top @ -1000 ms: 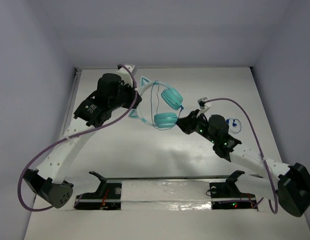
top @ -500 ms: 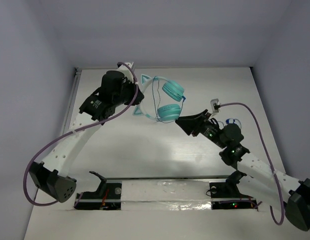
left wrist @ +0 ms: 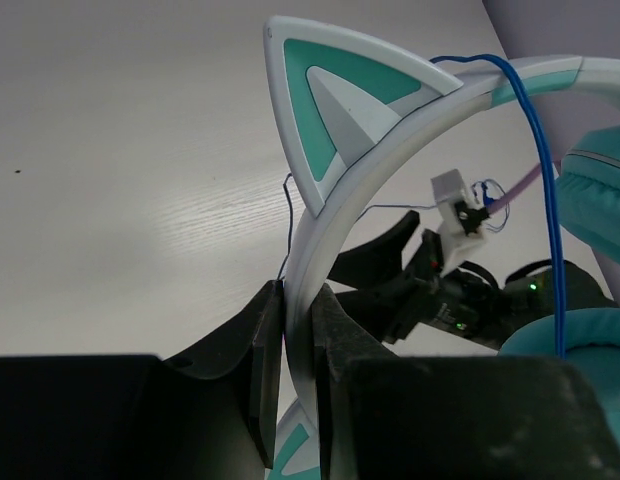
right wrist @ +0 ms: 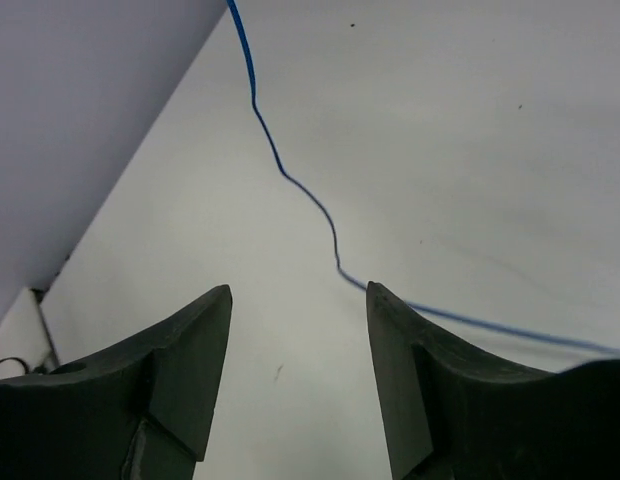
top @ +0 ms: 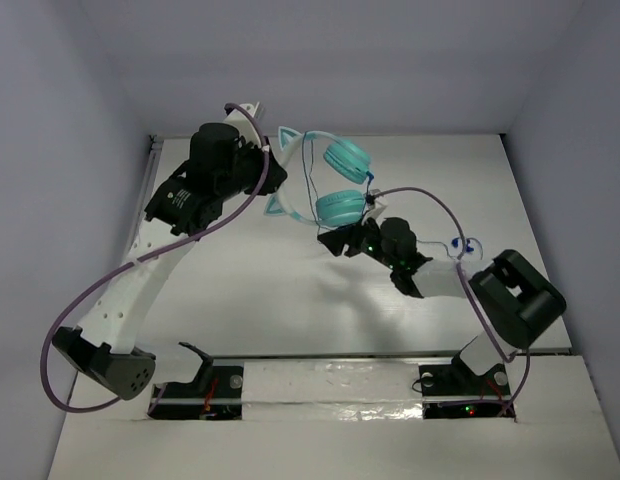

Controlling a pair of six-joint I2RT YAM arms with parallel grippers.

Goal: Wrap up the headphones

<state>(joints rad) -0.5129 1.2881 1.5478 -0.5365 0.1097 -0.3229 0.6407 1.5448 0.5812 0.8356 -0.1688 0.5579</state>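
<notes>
Headphones with two round teal ear cups and a pale, cat-eared plastic headband (top: 339, 207) were held up over the white desk (top: 290, 300), the headband clenched edge-on between the fingers of the left tool (left wrist: 298, 330). Over the last second that tool had carried the headphones a little farther from the arm bases. Meanwhile the right tool (top: 335, 243) had swung in from the right and ended just below the lower ear cup. Its fingers stood apart and grasped nothing. In its wrist view the thin blue cord (right wrist: 290, 180) ran ahead of the fingertips and bent away beside one of them, not between them. By my reading, the right tool was lining up to catch the cord for another turn around the headband, with the catch not yet made.
</notes>
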